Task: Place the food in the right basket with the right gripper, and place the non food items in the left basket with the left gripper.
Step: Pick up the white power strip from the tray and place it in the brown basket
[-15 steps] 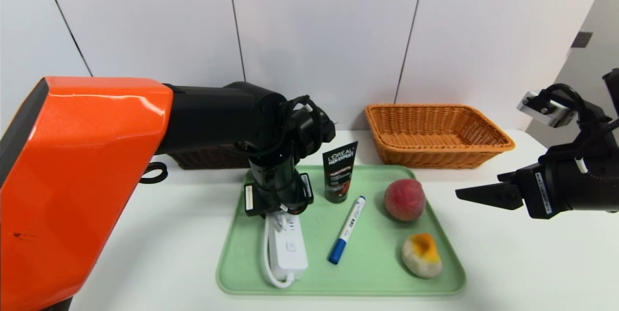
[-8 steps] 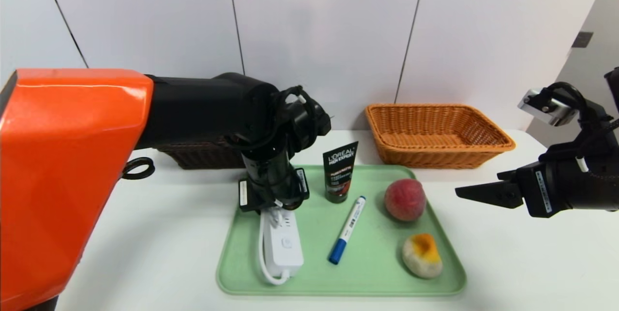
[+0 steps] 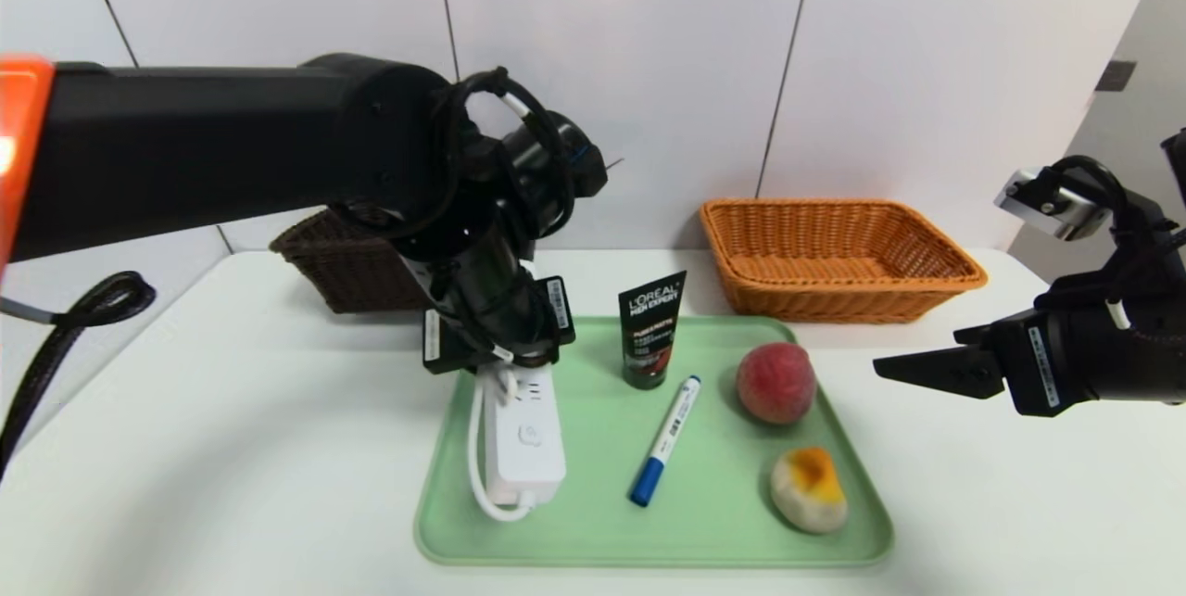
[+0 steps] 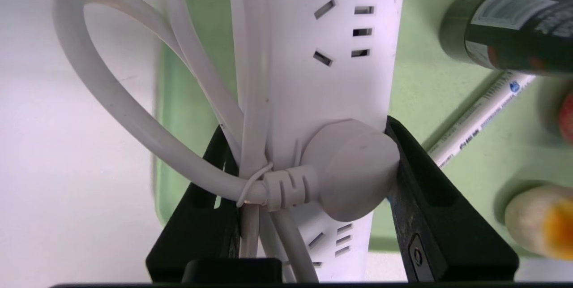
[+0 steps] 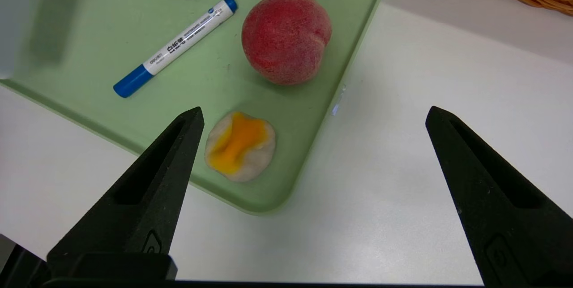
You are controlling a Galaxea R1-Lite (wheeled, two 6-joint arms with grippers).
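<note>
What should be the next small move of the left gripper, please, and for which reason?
I would carry the power strip toward the dark brown basket, probably lifting a little more first: the left gripper is closed on the strip and its cord, and that basket stands beyond the green tray, behind the arm.

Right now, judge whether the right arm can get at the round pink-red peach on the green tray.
Probably yes: the black two-finger right gripper hangs open and empty beside the tray, and nothing stands between it and the round pink-red peach.
</note>
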